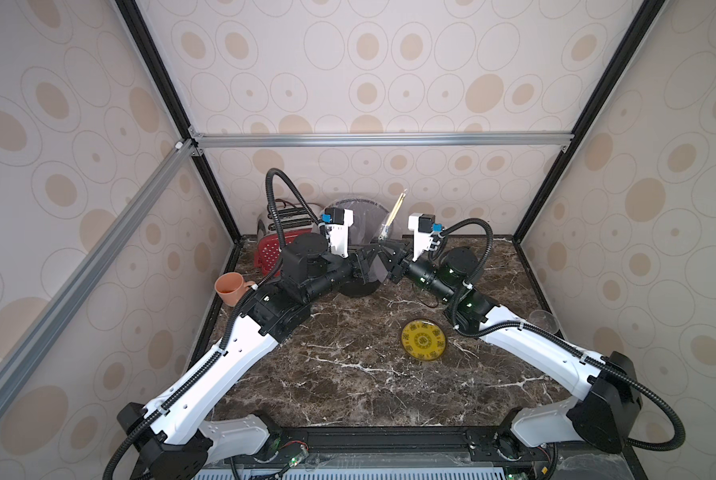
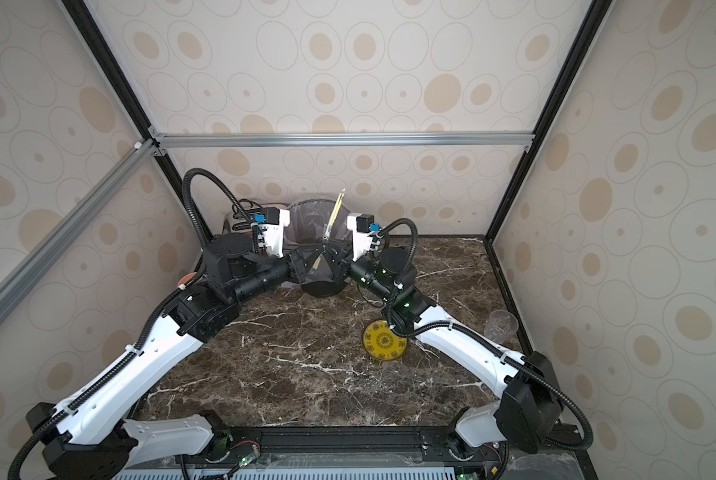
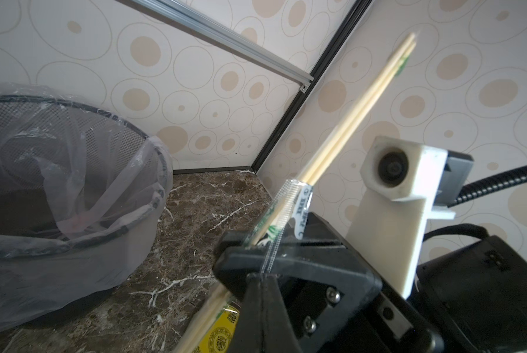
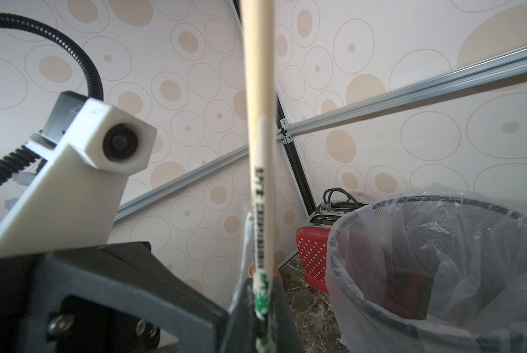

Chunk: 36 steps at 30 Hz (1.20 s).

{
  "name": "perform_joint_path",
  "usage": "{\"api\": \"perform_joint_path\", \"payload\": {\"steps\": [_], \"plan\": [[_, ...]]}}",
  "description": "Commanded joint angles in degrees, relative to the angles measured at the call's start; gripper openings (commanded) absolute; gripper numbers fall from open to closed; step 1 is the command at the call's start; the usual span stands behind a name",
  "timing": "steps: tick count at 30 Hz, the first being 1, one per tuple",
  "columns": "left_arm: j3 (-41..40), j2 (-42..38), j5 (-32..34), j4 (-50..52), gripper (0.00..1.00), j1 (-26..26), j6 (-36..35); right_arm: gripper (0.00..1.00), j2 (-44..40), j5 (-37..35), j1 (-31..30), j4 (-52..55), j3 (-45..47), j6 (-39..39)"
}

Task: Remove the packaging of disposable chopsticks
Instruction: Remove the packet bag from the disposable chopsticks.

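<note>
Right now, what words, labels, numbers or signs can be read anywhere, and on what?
On the sleeve: dark and green print along it, too blurred to read.
On the plate: dark ornamental marks, too small to read.
No other text shows.

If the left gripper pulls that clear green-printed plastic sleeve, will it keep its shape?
Probably floppy: the clear plastic sleeve with green print is thin film, its crimped seam curving into the shut left gripper. Glossy, so likely to slide along the pale wooden chopsticks. Pinched only at that seam, it may stretch or tear.
</note>
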<state>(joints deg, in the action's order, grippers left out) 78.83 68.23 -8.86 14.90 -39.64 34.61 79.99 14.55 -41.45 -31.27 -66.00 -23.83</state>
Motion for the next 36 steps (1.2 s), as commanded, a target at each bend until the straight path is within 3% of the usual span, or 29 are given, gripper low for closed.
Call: {"api": "perform_joint_path", "payload": {"steps": [1, 4, 8, 14, 19, 23, 26, 33, 36], "plan": [[-1.3, -2.8, 0.1, 3.5, 0.00, -0.1, -1.5, 0.00, -1.0, 2.0, -0.3, 0.6, -1.1, 1.7], [-1.5, -3.4, 0.3, 4.7, 0.00, -0.2, -1.7, 0.00, -0.7, 4.0, -0.3, 0.5, -0.8, 1.4], [0.1, -4.2, 1.3, 5.9, 0.44, -0.1, -3.1, 0.00, -0.8, 5.1, -0.3, 0.9, -0.1, 1.8], [3.6, -4.4, 2.6, 9.7, 0.61, 1.8, -5.7, 0.00, -0.8, 7.4, -0.4, 2.0, 0.2, 2.7], [8.9, -3.2, -1.2, 10.8, 0.64, 5.1, -7.7, 0.00, -0.6, 10.1, -0.3, 1.8, 0.9, 2.7], [14.2, -0.1, -3.6, 11.3, 0.52, 5.3, -9.6, 0.00, 0.1, 13.8, -0.3, 0.8, 1.0, 1.5], [17.4, 3.1, -7.6, 11.5, 0.50, 5.3, -10.0, 0.00, 0.5, 14.8, -0.3, -0.2, 0.8, 0.5], [13.0, 2.8, -9.6, 9.3, 0.54, 5.4, -9.9, 0.00, 0.6, 16.0, -0.3, 0.0, -0.5, 0.0], [11.7, 3.3, -11.9, 7.6, 0.50, 5.3, -9.2, 0.00, 1.1, 17.5, -0.3, -0.2, -1.1, -0.6]]}}
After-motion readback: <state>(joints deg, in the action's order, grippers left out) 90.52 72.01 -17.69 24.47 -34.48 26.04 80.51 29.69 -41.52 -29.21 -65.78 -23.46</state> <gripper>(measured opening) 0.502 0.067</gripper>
